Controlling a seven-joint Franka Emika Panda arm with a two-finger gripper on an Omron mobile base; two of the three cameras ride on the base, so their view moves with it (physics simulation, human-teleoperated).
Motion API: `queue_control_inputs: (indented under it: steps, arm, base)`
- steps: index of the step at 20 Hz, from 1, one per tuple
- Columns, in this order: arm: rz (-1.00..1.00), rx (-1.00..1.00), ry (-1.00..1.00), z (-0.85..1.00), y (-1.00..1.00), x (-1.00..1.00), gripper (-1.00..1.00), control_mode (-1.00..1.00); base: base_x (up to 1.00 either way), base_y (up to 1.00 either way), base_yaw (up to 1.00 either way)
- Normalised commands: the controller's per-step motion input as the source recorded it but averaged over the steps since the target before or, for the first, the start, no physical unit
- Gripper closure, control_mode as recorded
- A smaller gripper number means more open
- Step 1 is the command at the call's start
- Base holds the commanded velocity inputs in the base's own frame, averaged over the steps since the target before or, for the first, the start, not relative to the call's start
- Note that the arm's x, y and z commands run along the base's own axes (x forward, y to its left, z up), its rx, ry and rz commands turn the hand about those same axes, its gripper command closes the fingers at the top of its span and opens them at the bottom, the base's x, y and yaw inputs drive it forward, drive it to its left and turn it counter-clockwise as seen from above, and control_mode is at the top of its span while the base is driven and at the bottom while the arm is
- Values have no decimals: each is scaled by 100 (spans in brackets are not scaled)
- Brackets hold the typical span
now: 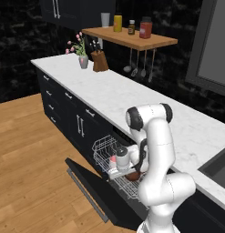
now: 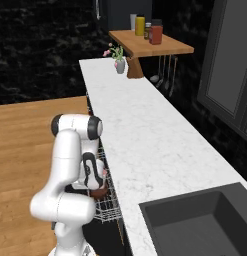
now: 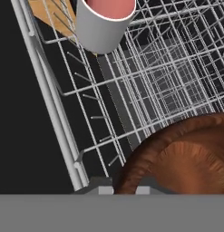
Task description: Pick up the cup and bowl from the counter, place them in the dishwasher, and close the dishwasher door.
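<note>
Claw [image 3: 117, 189]: lowered into the dishwasher's white wire rack [image 3: 168, 86], jaws pinched on the rim of the bowl.
Bowl [image 3: 186, 156]: dark reddish-brown, wood-grained, directly at the fingertips, its edge between them, over the rack wires.
Cup [image 3: 104, 20]: white, coral inside, standing in the same rack, beyond the claw and apart from the bowl.
Dishwasher door [image 1: 93, 189]: black panel, dropped open, grey bar handle along its edge.
Table [image 1: 132, 95]: white marble.

Wooden shelf [image 1: 132, 40] with bottles, knife block [image 1: 99, 61], flower vase [image 1: 83, 61], dark sink [image 2: 205, 225].
</note>
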Motion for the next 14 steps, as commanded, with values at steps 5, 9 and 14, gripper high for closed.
queue_control_inputs:
  steps: [5,9,14]
  arm:
    - [0,0,0,-48,20,1,-100,-100]
    - [0,-2,-1,-8,14,-16,-100,-100]
    - [-2,-3,-7,42,0,-37,-100,-100]
  base:
    - [0,0,0]
    - [0,0,0]
    - [0,0,0]
